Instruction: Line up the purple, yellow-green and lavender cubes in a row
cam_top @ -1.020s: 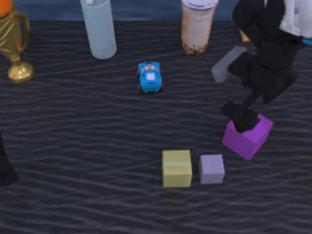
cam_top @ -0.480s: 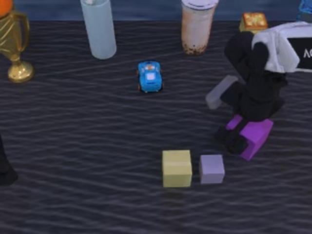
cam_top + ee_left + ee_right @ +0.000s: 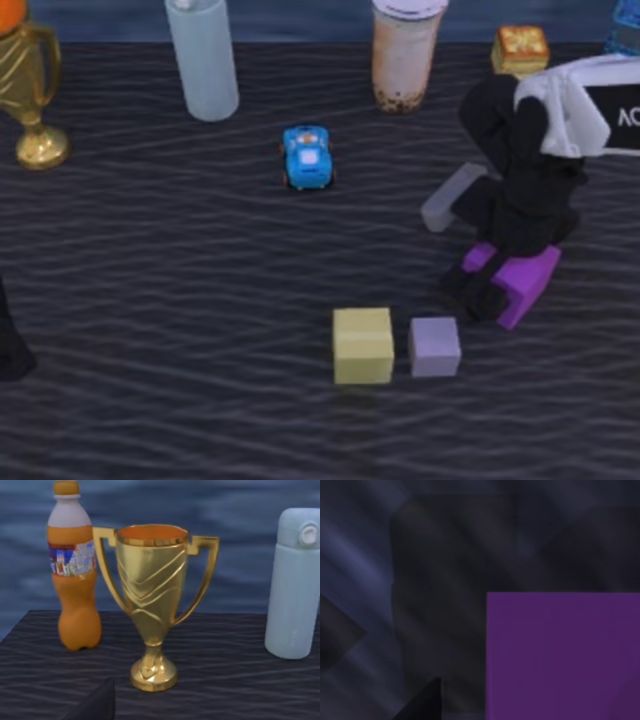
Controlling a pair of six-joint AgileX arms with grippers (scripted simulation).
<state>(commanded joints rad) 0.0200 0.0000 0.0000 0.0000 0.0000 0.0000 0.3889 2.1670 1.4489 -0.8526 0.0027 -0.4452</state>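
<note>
The purple cube (image 3: pixel 527 280) lies turned at an angle on the right of the dark table, mostly covered by my right gripper (image 3: pixel 495 285), which has come down over it. In the right wrist view the purple cube (image 3: pixel 560 655) fills one side; one dark fingertip (image 3: pixel 427 702) stands apart from its face, so the gripper is open. The yellow-green cube (image 3: pixel 363 345) and the smaller lavender cube (image 3: pixel 435 346) sit side by side near the front middle, just left of the purple one. My left gripper (image 3: pixel 10 355) is parked at the table's left edge.
Along the back stand a gold trophy (image 3: pixel 35 90), a pale blue flask (image 3: pixel 203 60), a brown drink cup (image 3: pixel 405 50) and a small orange block (image 3: pixel 521 47). A blue toy car (image 3: pixel 306 157) sits mid-table. An orange soda bottle (image 3: pixel 75 570) stands beside the trophy.
My right arm has dropped lower and swung over the purple cube, now hiding most of it. The cubes have stayed where they were. The left arm is still.
</note>
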